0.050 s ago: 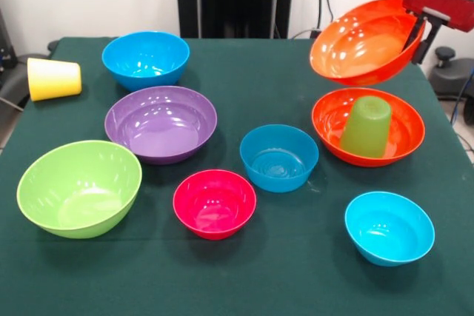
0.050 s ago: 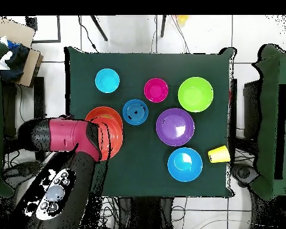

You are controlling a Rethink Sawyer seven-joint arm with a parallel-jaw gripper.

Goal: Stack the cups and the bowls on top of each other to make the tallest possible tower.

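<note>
The gripper (image 1: 416, 26) holds one orange bowl (image 1: 363, 41) by its rim, tilted in the air above the other orange bowl (image 1: 400, 137), where the green cup (image 1: 366, 126) stands upside down. Next, I'd say: lower it level onto that cup.

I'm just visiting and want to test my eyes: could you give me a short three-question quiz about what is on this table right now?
1. True or false: the light green cup stands upside down inside an orange bowl on the table.
2. Which thing is held up in the air, tilted? A) the purple bowl B) the second orange bowl C) the pink-red bowl
3. Fill in: the yellow cup lies on its ____ near the table's edge.

Key: 1 true. 2 B, it hangs at the gripper above the other orange bowl. 3 side.
</note>
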